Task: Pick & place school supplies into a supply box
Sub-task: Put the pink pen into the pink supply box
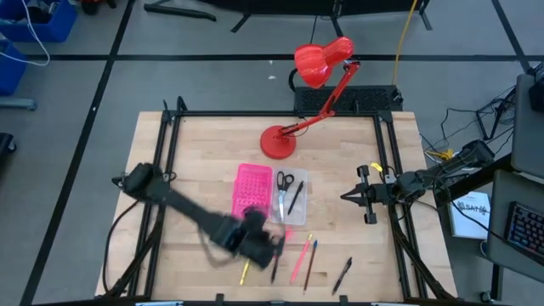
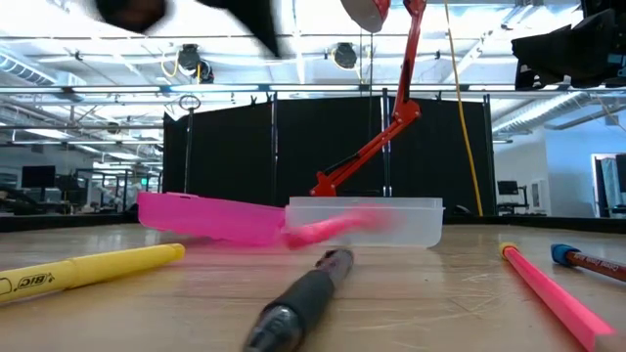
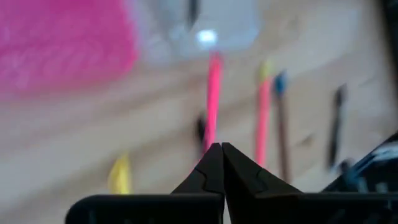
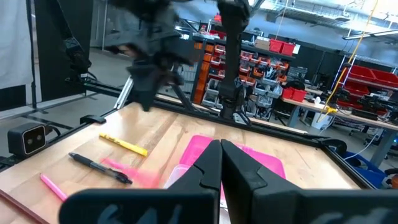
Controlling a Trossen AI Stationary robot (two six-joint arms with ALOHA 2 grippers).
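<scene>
While my left gripper [image 1: 274, 252] hangs over the near-centre of the table [image 1: 204, 144], just in front of the supply box [image 1: 252, 191], its fingers are pressed tip to tip with nothing between them; the left wrist view shows the closed tips [image 3: 221, 163] above bare wood. My right gripper [image 1: 350, 195] waits at the right side of the table, well apart from the box, fingers also fully closed and empty.

Box lies open flat: pink half on the left, clear half [image 1: 291, 197] on the right. Inside the clear half I see the black-handled scissors [image 1: 281, 189] and a dark pen [image 1: 295, 197] beside them.

On the wood near the front edge: a yellow pen [image 1: 244, 273] partly under my left arm, a pink pen [image 1: 301, 257], a blue-tipped pencil [image 1: 310, 262] just beside it, and a black pen [image 1: 342, 275] further right. A pink pen [image 3: 212, 102] lies right ahead of the left fingertips, reaching toward the clear half. Low view has a black pen [image 2: 298, 308] in the foreground, between the yellow and pink ones.

Red desk lamp [image 1: 314, 85] stands behind the box.
</scene>
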